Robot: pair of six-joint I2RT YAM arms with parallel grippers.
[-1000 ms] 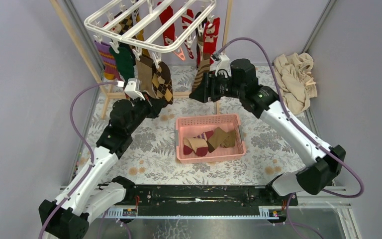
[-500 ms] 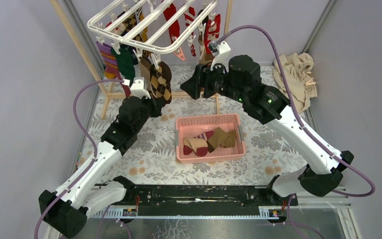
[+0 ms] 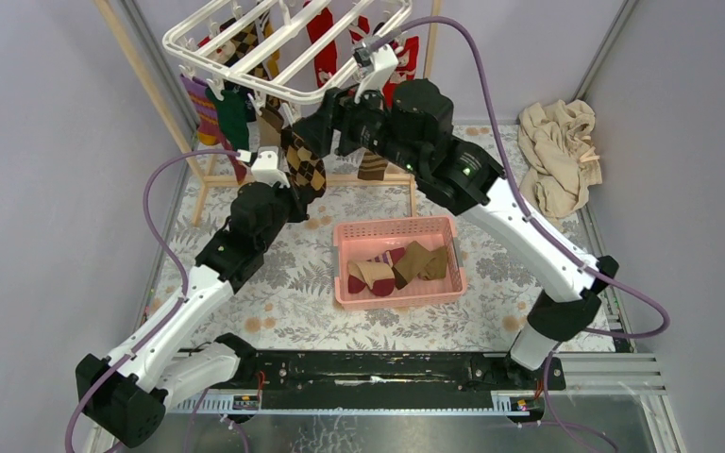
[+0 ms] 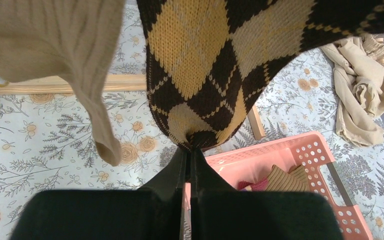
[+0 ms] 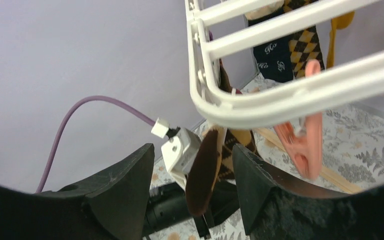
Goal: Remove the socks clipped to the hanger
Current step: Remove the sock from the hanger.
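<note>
Left gripper (image 4: 190, 150) pinching toe of brown-and-yellow argyle knit sock (image 4: 215, 60), which is hanging clipped under white plastic rectangular hanger (image 5: 260, 107); I'm tensioning it for release. Right gripper (image 5: 192, 150), fingers spread, hovering at hanger rim, probably to work clip. Pink perforated plastic basket (image 3: 395, 225) sitting below to catch sock.

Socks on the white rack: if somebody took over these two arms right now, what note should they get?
Left fingers: shut on the toe of the brown-and-yellow argyle sock, which hangs under the white plastic drying hanger.
Right fingers: open, holding nothing, up by the hanger's near rim.
Done: a few loose socks lie in the pink plastic basket.
Left: pull the argyle sock free, then the rest, such as the red socks clipped further back.
</note>
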